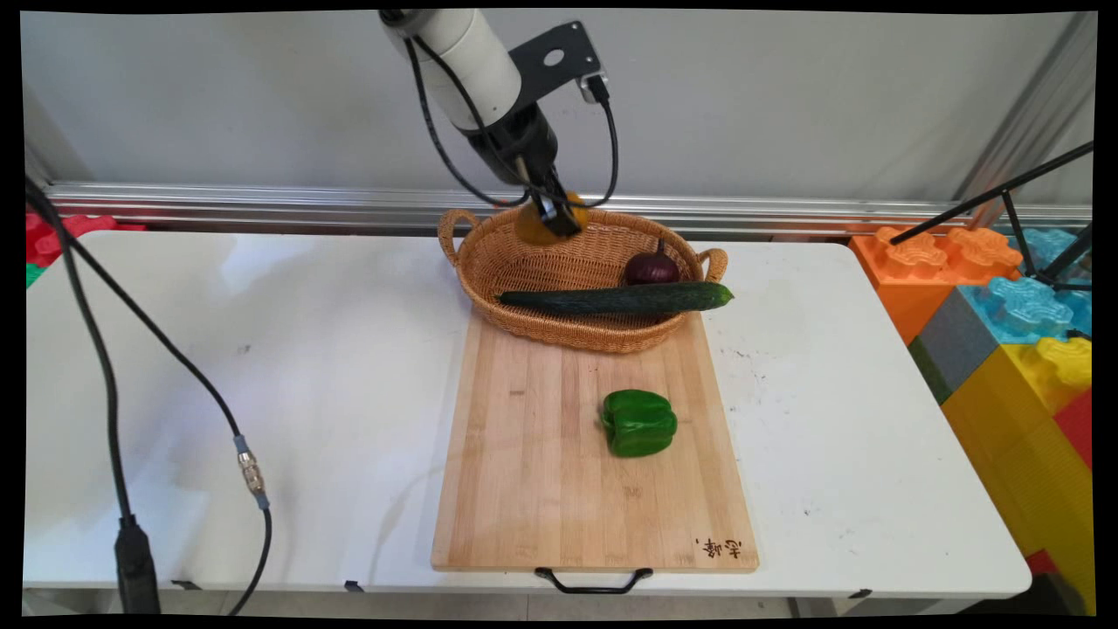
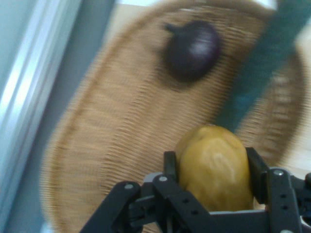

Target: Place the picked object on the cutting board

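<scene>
My gripper (image 1: pixel 555 217) is shut on a yellow bell pepper and hangs just above the far rim of a wicker basket (image 1: pixel 524 262). In the hand view the pepper (image 2: pixel 214 167) sits clamped between the two black fingers (image 2: pixel 170 167), with the basket (image 2: pixel 112 145) below it. A dark purple onion (image 1: pixel 651 267) lies in the basket's right end, also seen as the onion (image 2: pixel 192 48) in the hand view. A long cucumber (image 1: pixel 616 299) rests across the basket's front rim; the cucumber (image 2: pixel 267 68) shows as a green bar in the hand view.
The basket's near side stands on the far end of a wooden cutting board (image 1: pixel 541 472). A green bell pepper (image 1: pixel 639 423) lies on the board. Large coloured blocks (image 1: pixel 1004 323) stand past the table's right edge. Black cables (image 1: pixel 113 367) hang at the left.
</scene>
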Robot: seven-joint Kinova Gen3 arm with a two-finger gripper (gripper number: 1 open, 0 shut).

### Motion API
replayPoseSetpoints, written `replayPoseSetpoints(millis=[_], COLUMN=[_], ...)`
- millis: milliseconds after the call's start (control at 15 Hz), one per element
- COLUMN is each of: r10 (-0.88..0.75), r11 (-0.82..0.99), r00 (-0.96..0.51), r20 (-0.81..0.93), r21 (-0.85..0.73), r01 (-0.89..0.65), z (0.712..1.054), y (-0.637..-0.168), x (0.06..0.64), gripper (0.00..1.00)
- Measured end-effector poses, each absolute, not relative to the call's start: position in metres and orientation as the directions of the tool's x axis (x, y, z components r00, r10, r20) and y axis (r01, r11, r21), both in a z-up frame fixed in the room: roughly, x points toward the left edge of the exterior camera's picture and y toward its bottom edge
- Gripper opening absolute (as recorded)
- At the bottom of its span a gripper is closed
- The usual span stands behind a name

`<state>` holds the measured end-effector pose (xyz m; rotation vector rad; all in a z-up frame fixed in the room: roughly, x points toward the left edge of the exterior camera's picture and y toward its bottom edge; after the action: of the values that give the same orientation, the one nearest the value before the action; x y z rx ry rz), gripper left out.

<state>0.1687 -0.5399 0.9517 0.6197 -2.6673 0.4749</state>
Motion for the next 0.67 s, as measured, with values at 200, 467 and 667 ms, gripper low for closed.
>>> replayPoseSetpoints(millis=[200,467,667], r10=[-0.342,-0.288,-0.240], r11=[0.886,0.935,0.954], r00=[-0.853,-0.882,-0.906], r20=[0.395,0.374,0.349], r21=[-0.165,-0.091,-0.088], r01=[-0.432,-0.343,-0.287], z=[0.957,0.941,0.915], y=[-0.510,-0.479,-0.471], x=[0.160,0.150,0.150], gripper=[0.00,0.00,0.00])
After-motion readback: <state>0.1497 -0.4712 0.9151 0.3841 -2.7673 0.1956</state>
